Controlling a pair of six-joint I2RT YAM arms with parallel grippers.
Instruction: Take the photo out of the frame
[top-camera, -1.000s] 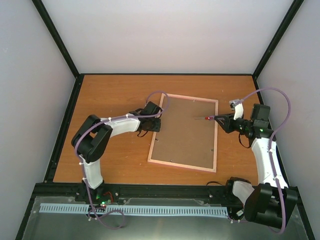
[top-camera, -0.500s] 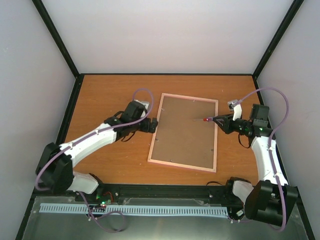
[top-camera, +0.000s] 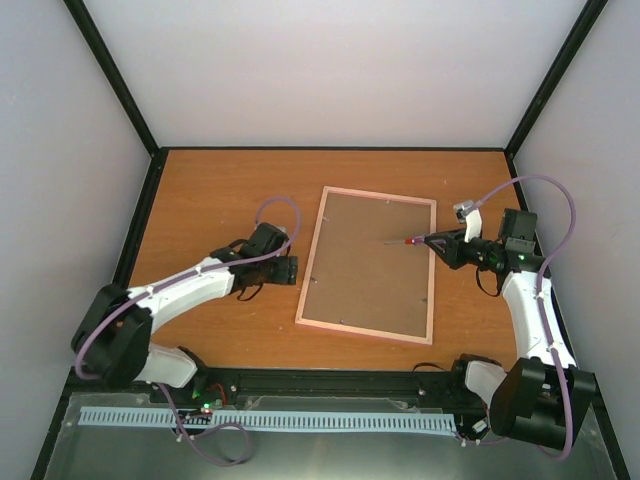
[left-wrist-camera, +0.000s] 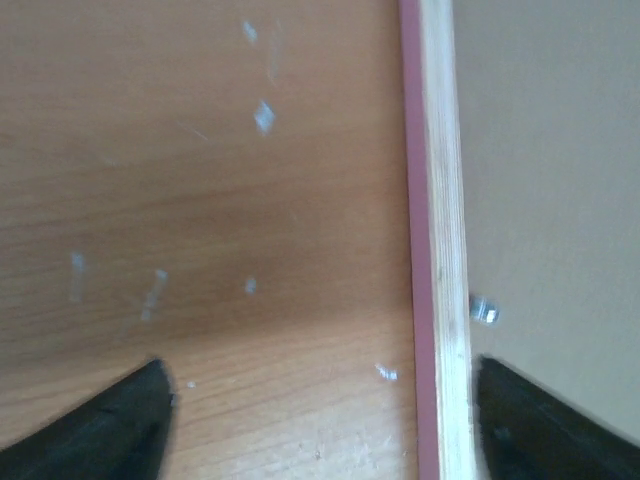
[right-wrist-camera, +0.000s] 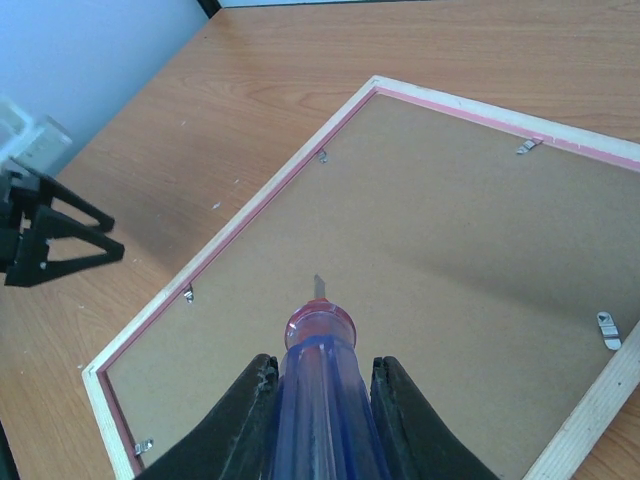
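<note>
**Frame face down on the desk, screwdriver poised above its back**

We see the frame (top-camera: 368, 265) lying flat on the desk (top-camera: 220, 190), a little right of the desk's middle. Its brown hardboard back faces up, and its long sides run from the near edge toward the far edge with a slight tilt. Small metal clips (right-wrist-camera: 608, 328) sit along the inside of the pale wood edging.

The left pincer (left-wrist-camera: 318, 370) is spread wide and has hold of nothing. It sits at the frame's left long side. In its wrist view one finger (left-wrist-camera: 110, 430) is over bare desk and the other is over the hardboard, with the pink rail between them. Neither finger touches anything.

The right pincer (right-wrist-camera: 322, 400) is clamped tight on the purple handle of a screwdriver (right-wrist-camera: 318, 345). It reaches in from the desk's right edge. The thin blade points out over the hardboard, inside the frame's right rail and toward its left side. The tip does not touch the board.
</note>
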